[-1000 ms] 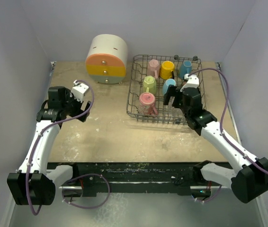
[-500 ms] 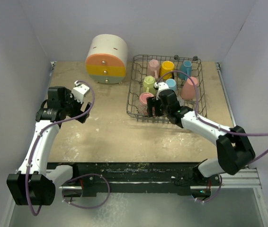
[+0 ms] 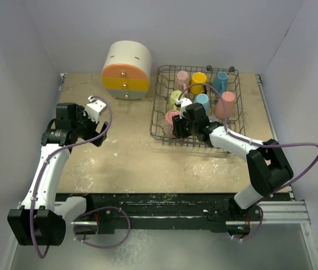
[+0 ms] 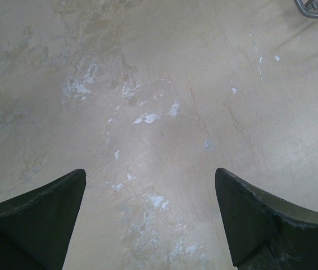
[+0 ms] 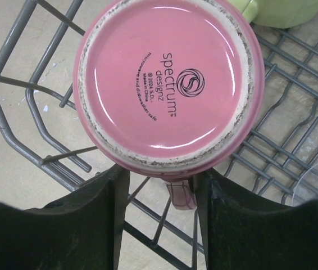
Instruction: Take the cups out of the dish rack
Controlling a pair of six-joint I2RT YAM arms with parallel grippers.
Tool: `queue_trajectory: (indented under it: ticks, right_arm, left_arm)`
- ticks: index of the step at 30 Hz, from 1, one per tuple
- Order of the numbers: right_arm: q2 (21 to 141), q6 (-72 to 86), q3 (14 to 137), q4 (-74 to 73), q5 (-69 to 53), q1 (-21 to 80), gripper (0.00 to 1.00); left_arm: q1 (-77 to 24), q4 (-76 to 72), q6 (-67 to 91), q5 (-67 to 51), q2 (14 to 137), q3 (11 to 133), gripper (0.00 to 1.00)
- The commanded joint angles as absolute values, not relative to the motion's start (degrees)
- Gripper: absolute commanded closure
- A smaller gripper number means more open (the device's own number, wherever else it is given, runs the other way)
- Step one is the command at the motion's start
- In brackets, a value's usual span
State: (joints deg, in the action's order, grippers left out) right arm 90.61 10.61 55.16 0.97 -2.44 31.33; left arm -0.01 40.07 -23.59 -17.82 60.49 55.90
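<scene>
**Pink cup in near-left rack corner, handle straddled**

Find pink cup (image 5: 167, 84) upside down in the near-left corner of the dish rack (image 3: 154, 115), base up, maker's print legible in the right wrist view. Note right gripper (image 5: 162, 174) low over it, fingers (image 5: 63, 225) either side of the handle (image 5: 180, 194), narrowly parted and not clamped, with a gap on the left side. Count seven more in the rack: far pink cup (image 3: 182, 77), yellow cup (image 3: 198, 82) and tall blue cup (image 3: 221, 80) along the far wall, pale green cup (image 3: 176, 97) and small blue cup (image 3: 203, 100) mid-rack, salmon cup (image 3: 225, 104) toward the right, clear glass near the right gripper. Log left gripper (image 4: 150, 174) spread wide above bare table (image 4: 148, 84), well apart from the rack, holding nothing. Mark round cream cabinet (image 3: 126, 70) beside the rack's far-left corner.
</scene>
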Motion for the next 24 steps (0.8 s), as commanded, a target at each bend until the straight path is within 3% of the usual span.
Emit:
queue_trajectory:
  ticks: [1,14,24]
  right_arm:
    - [89.4,8.8,56.3,2.9,-5.9,31.0,0.52]
    - [85.6,5.5,60.8,2.6,-0.6,31.1,0.99]
    - [79.5,7.3,67.1,2.6,-2.1,31.8,1.0]
  left_arm:
    - [0.3,39.4,-23.6,-19.8,58.8,58.7,0.01]
    - [0.3,40.3,-23.8,-22.7,56.8,58.6,0.01]
    - [0.3,40.6,-25.7,-27.4,54.3,58.7,0.01]
